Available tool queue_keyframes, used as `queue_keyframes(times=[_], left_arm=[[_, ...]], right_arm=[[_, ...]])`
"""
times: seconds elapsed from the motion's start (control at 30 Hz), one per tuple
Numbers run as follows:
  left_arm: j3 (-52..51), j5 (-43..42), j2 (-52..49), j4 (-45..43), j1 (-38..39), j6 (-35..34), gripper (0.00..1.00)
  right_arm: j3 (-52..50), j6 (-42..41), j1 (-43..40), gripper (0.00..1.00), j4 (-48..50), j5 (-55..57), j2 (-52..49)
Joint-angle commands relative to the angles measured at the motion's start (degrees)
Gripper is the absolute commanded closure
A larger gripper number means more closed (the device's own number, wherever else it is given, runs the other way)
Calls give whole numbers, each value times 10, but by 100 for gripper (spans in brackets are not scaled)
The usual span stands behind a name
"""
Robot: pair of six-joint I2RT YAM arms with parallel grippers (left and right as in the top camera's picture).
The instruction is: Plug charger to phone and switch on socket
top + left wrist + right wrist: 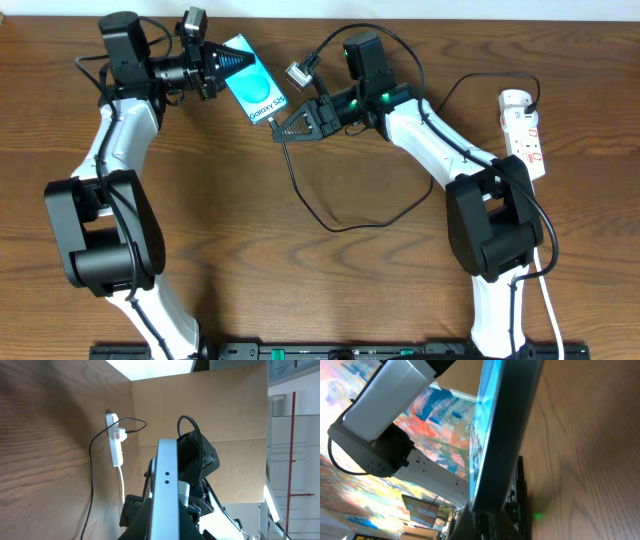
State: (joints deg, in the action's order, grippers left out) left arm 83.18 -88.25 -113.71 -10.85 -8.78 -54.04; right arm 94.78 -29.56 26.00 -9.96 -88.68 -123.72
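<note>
The phone [252, 88], with a cyan screen and "Galaxy S25" text, is held off the table by my left gripper [215, 65], which is shut on its upper end. It shows edge-on in the left wrist view [167, 485] and the right wrist view [487, 425]. My right gripper [285, 128] is at the phone's lower end, shut on the charger just behind its tip; the tip itself shows at the phone's lower edge. The charger's thin black cable [330, 226] loops across the table to its plug [530, 100] in the socket [524, 135], a white power strip at the right that also shows in the left wrist view [115, 440].
The socket's white cord [548, 290] runs down the right side beside the right arm's base [495, 225]. The left arm's base [226, 351] stands at the left. Thicker black robot cables arch over both wrists.
</note>
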Motion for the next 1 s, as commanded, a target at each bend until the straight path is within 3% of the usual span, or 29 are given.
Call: queue_keyframes(times=[0.0, 0.97], left_arm=[[4, -19, 12, -5, -2, -3, 93], [4, -19, 12, -21, -2, 0, 93]], right_arm=[[7, -2, -2, 99, 2, -6, 0], [7, -2, -12, 99, 2, -7, 0]])
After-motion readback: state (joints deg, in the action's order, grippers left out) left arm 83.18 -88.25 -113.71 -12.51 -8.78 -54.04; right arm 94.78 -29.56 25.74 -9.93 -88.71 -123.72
